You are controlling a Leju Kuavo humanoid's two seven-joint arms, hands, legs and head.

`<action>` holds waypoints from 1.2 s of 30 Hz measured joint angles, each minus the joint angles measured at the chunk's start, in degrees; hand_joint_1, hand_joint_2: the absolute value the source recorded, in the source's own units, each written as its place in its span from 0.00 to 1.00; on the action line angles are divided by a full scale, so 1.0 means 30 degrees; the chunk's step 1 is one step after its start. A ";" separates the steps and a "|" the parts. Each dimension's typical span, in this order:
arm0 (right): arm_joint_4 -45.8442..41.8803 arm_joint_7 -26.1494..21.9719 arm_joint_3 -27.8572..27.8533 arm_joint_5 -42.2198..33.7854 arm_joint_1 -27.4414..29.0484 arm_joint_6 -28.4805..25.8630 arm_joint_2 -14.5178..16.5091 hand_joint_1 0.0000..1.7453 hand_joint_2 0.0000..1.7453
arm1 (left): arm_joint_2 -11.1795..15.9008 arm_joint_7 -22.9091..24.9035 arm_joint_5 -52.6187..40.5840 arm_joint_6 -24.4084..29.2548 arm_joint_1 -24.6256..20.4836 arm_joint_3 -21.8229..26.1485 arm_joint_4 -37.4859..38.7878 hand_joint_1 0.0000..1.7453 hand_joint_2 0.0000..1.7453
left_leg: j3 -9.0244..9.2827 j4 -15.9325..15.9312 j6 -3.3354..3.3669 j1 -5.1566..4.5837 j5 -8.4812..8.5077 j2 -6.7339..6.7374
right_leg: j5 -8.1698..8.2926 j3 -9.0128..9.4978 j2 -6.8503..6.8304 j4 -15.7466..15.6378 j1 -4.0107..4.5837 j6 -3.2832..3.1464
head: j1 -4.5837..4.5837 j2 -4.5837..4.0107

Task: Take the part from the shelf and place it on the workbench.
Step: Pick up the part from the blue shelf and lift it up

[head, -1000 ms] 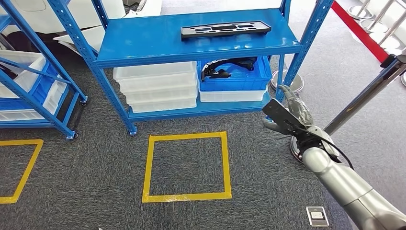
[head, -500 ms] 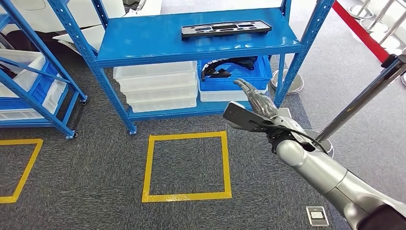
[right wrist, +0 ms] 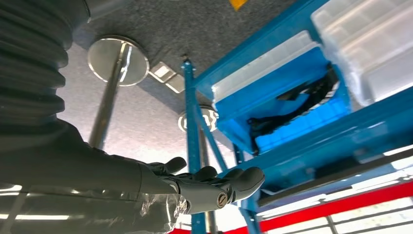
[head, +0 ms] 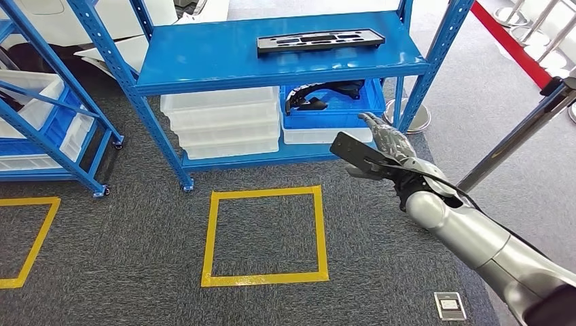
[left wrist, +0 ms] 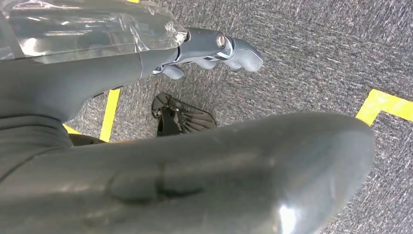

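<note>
**Right hand raised, part waiting on the top shelf**

The right hand (head: 384, 153) holds nothing, fingers stretched and apart, hovering in front of the lower shelf level beside the blue bin (head: 333, 109). The long black part (head: 320, 41) lies flat on the top shelf (head: 224, 58), above and beyond the fingers, its long axis running across. The left hand (left wrist: 214, 46) hangs over the carpet, fingers stretched open, empty. The right hand is nearer.

no readable text or numbers, small floor plate (head: 450, 305) perhaps labelled, too blurred to read
</note>
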 joint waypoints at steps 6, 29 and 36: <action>0.0000 0.0705 0.0000 -0.0073 0.0001 -0.0055 -0.0731 0.00 1.00 | 0.0000 0.0020 0.0000 -0.0090 0.0003 -0.0098 0.0007 0.00 0.00 | 0.0000 0.0004 0.0001 0.0005 -0.0001 0.0001 | 0.0000 0.0000 -0.0002 0.0000 -0.0002 0.0000 | -0.0002 0.0000; -0.0270 0.2554 0.0044 -0.0027 -0.0088 -0.0076 -0.3148 0.00 1.00 | 0.0005 0.0208 0.0288 -0.0355 -0.0015 -0.0579 0.0022 0.00 0.00 | 0.1005 -0.1364 0.0717 0.0254 0.0347 0.0192 | -0.1168 -0.2325 -0.0053 0.3998 -0.0327 0.0690 | 0.0159 0.0000; -0.0317 0.2395 0.0230 -0.0038 0.0138 -0.0137 -0.3230 0.00 1.00 | 0.0082 0.0197 0.0335 -0.0266 0.0024 -0.0705 0.0029 0.00 0.00 | 0.1389 -0.0278 -0.0765 0.1114 -0.1047 0.0130 | 0.1145 -0.2299 -0.0136 0.1144 -0.0979 0.1766 | 0.0743 -0.0002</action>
